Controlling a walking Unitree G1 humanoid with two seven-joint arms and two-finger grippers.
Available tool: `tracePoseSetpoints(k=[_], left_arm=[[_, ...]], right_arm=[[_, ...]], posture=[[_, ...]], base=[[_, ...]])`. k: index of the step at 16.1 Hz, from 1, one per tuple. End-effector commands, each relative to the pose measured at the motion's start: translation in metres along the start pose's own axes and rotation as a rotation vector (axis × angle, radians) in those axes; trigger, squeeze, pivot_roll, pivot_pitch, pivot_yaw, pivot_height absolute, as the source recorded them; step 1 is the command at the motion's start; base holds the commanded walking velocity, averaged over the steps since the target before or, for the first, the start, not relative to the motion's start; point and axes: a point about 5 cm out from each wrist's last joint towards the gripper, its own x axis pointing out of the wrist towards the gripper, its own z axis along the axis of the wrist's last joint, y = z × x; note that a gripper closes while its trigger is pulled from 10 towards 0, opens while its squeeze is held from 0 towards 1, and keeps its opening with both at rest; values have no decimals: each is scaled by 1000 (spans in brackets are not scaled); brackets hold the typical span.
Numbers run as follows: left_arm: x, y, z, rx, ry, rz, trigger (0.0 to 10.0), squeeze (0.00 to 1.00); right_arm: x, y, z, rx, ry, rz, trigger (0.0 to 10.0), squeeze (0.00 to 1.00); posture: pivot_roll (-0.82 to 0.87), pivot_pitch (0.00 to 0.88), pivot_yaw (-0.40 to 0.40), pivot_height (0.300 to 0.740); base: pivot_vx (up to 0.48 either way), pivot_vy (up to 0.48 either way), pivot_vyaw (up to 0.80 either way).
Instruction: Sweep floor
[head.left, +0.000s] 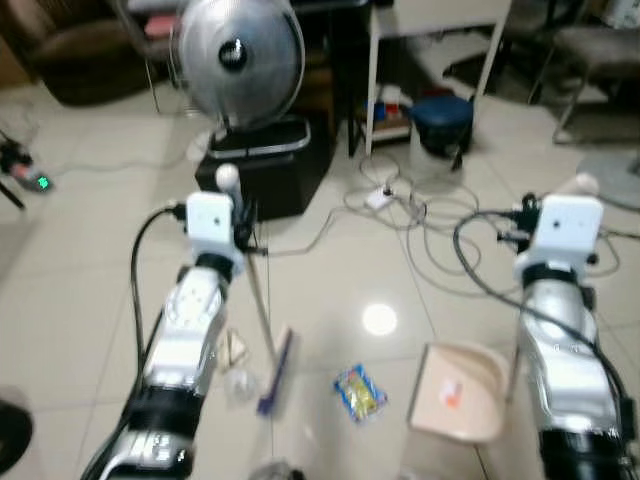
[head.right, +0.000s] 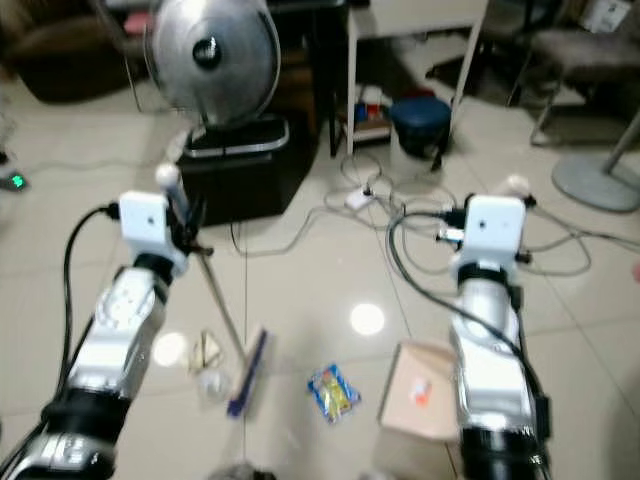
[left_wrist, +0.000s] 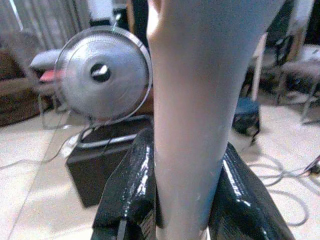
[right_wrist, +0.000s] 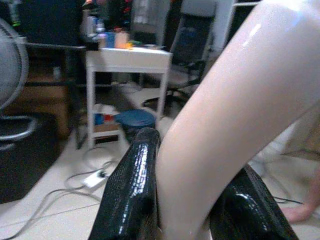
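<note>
Both tools were in the robot's grip: the left gripper (left_wrist: 185, 200) had its two black fingers (left_wrist: 127, 190) pressed against the pale handle of the broom (head.left: 262, 320), and the right gripper (right_wrist: 192, 200) pinched in the same way the pale handle of the dustpan (head.left: 455, 392). From the left gripper the thin broom stick went down and toward the near side, leaning a little to the right, and it ended at the purple brush head (head.left: 277, 372) on the tiled floor (head.left: 330, 270). This head was long and narrow; its long axis ran from near-left to far-right, almost along the near-far direction. Just to the right of the brush head lay a blue and yellow wrapper (head.left: 359, 392), apart from it, between the brush head and the dustpan. On the left of the brush head, near the left arm, some small pale pieces of paper (head.left: 236, 349) lay on the tiles. The beige dustpan rested on the floor at the right, beside the right arm, and its pan faced left toward the wrapper. Farther away stood a silver fan (head.left: 238, 55) on a black box (head.left: 265, 165), a white table (head.left: 440, 40) with a blue bin (head.left: 442, 120) under it, and loose cables (head.left: 420, 230) with a power strip lay across the floor.
</note>
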Motion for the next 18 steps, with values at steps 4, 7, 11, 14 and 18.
tracePoseSetpoints(k=[4,7,11,14,18], left_arm=[[3,1,12,25,-39,-18,10000,0],[3,4,12,29,-36,-21,10000,0],[7,9,0,43,16,-34,10000,0],[6,7,-4,48,-11,-47,10000,0],[2,-2,-6,-9,-82,-64,10000,0]], right_arm=[[3,-1,3,12,-31,8,10000,0],[4,-2,1,-8,-41,17,10000,0],[7,-4,-14,-124,-64,54,10000,0],[6,-7,-22,-208,-109,102,10000,0],[13,-4,-23,-268,-202,146,10000,0]], posture=[[-44,113,99,740],[-35,128,104,740],[-13,191,135,740],[9,253,166,740],[19,313,176,740]], base=[[420,0,0],[419,0,0],[0,0,0],[0,0,0],[0,0,0]])
